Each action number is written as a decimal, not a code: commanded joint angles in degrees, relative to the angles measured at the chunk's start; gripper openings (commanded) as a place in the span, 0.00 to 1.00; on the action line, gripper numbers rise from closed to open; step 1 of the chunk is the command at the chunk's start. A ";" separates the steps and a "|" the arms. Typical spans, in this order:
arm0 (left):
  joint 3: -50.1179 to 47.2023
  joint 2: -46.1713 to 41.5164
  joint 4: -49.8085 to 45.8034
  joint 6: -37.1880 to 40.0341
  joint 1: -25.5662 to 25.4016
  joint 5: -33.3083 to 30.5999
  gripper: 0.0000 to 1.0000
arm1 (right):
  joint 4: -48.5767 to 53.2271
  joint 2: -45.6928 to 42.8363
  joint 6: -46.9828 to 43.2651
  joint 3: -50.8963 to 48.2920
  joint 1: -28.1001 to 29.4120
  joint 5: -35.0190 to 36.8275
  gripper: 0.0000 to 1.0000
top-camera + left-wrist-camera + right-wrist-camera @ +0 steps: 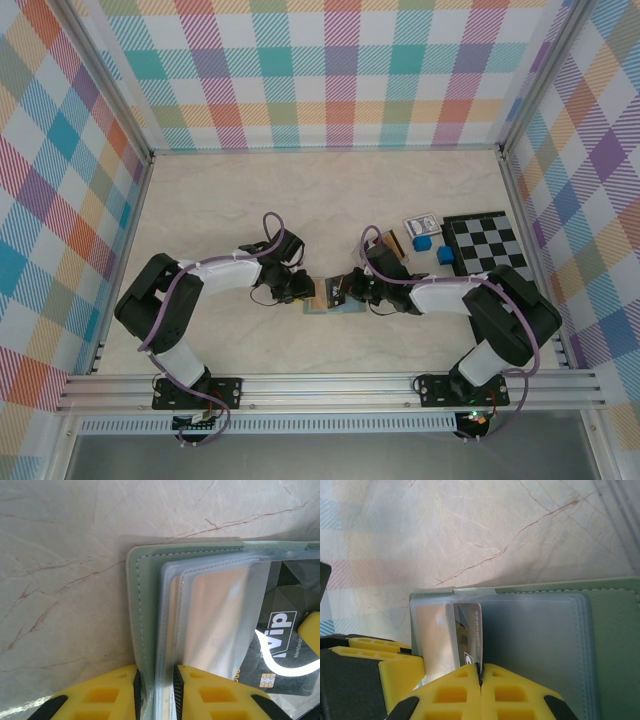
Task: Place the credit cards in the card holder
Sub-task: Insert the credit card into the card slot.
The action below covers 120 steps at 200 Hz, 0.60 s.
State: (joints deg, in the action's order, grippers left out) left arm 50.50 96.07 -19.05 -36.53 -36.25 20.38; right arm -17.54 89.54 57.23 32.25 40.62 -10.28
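The card holder (612, 630) lies open on the table (470, 530) between the arms, cover edge pinched in your left gripper (155, 680). Your right gripper (481, 672) clamps the dark VIP card (469, 630); square it to the clear sleeve (530, 640) mouth, then slide flat.

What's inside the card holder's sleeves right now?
A peach-orange tint, likely a card, shows through the frosted sleeves of the card holder. The right gripper pinches a dark card with a chip at their edge; how deep it sits is covered, as are the other sleeves.
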 commanded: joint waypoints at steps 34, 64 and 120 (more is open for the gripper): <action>-1.41 1.14 0.92 -0.52 -1.18 0.54 0.24 | 3.86 -3.67 0.16 -2.84 1.13 5.82 0.03; -1.38 1.56 1.15 -0.49 -1.13 0.95 0.24 | 3.19 -3.86 0.55 -3.71 1.15 6.77 0.02; -1.57 1.49 1.16 -0.51 -1.13 1.11 0.24 | 1.01 -3.18 1.41 -4.33 1.16 10.22 0.01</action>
State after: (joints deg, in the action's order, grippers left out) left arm 50.17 96.16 -17.69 -36.60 -36.47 20.88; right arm -17.91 86.08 58.08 29.67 41.47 -4.71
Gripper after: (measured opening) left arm 0.240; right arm 0.044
